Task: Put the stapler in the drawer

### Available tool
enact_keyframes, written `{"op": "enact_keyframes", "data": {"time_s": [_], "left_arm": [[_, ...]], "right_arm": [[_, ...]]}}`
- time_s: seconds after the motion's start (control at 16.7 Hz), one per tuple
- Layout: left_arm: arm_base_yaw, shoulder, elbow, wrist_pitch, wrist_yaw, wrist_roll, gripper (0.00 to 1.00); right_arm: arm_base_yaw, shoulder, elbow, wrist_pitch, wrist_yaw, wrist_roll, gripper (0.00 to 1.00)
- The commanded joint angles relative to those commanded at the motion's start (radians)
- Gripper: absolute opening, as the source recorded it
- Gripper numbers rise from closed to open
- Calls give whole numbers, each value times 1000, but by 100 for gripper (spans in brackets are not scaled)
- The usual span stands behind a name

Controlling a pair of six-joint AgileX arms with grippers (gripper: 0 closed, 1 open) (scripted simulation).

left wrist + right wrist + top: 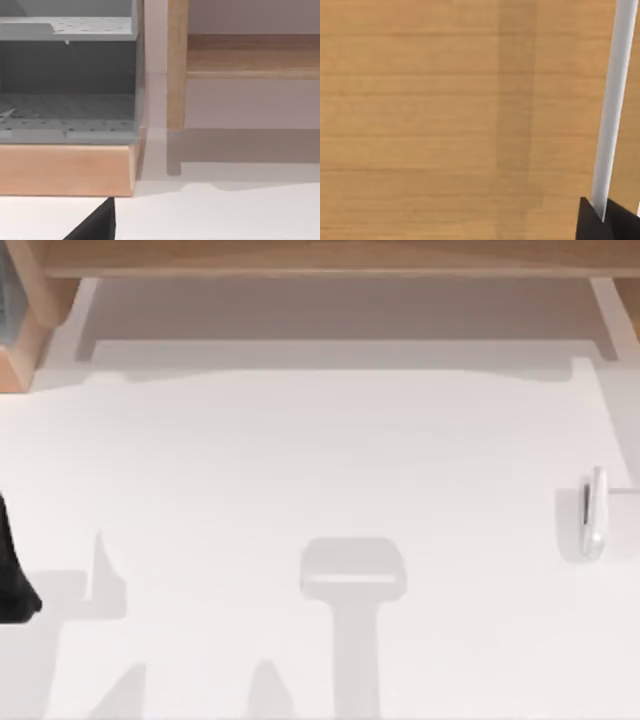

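Stapler: laid flat on the white table near its right edge, ungrasped and well apart from both sets of fingers.

Left arm: seen at the table's left edge; finger state cannot be told.

Wooden cabinet with grey compartment: faced by the left wrist.

Right gripper: held close to a wooden panel; finger state cannot be told.

Judgement: the stapler is not yet picked up; the right arm is likely tasked first with the drawer.
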Motion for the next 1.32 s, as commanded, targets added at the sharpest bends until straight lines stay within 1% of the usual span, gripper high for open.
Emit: {"op": "enact_keyframes", "data": {"time_s": [0.18, 0.96, 1.02, 1.32], "left_arm": [[0, 0, 0, 0, 0, 0, 100], [0, 0, 0, 0, 0, 0, 100], [0, 0, 0, 0, 0, 0, 100], [0, 0, 0, 0, 0, 0, 100]], "right_arm": [[0, 0, 0, 0, 0, 0, 0], [0, 0, 0, 0, 0, 0, 98], [0, 0, 0, 0, 0, 0, 100], [0, 0, 0, 0, 0, 0, 100]]}}
